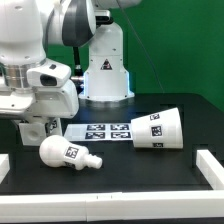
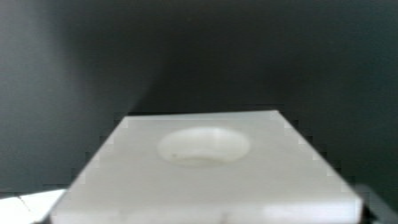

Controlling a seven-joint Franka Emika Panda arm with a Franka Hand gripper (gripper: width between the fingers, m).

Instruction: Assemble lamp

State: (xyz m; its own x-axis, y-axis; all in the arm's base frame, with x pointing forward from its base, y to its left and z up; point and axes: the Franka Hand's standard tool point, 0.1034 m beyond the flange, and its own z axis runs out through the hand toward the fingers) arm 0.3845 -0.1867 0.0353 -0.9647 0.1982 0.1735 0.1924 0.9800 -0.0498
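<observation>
Base (image 2: 214, 188) sits right under the arm, at the lower left of the exterior view, with a round hole (image 2: 201, 146) on top. It looks hard, light and smooth, so its flat sides are the best place to hold. I cannot tell if the end effector (image 1: 37, 122) is spread or squeezing. Bulb (image 1: 65, 153) and shade (image 1: 160, 130) lie on the black worktop (image 1: 150, 172).

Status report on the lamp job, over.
Gripper close over base, jaws not readable. Bulb and shade lying on their sides, unassembled. Base socket empty, nothing blocking it.
</observation>
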